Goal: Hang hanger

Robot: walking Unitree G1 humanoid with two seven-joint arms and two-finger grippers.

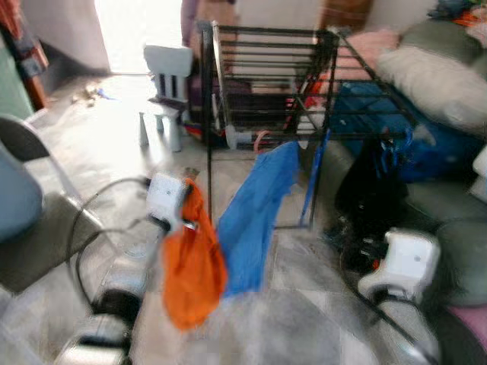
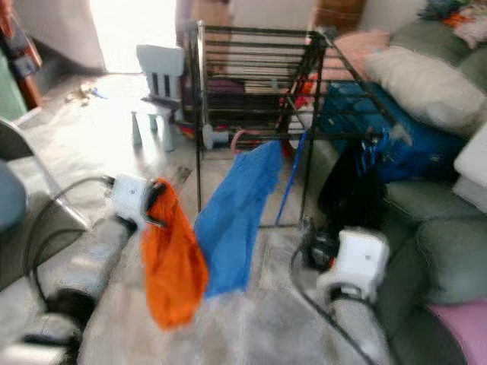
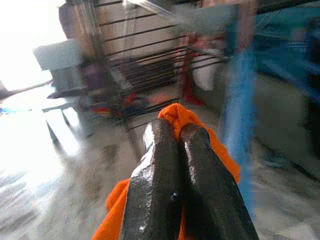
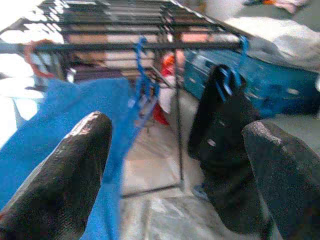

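Note:
My left gripper (image 3: 172, 134) is shut on an orange cloth (image 1: 194, 266), which droops from it low over the floor, in front of a black wire drying rack (image 1: 266, 34). Whether a hanger is inside the orange cloth I cannot tell. A blue garment (image 1: 255, 217) hangs from the rack's front bar on a blue hanger (image 4: 142, 75). To its right a black garment (image 1: 373, 190) hangs on another blue hanger (image 4: 227, 75). My right gripper (image 4: 180, 150) is open and holds nothing, pointing at the rack between the two hung garments.
A white child's chair (image 1: 167, 84) stands left of the rack. A grey chair (image 1: 38, 236) is at my near left. A sofa with pillows (image 1: 437, 76) and a blue bag (image 1: 430, 156) crowd the right side. Black cables (image 1: 99, 205) loop around my left arm.

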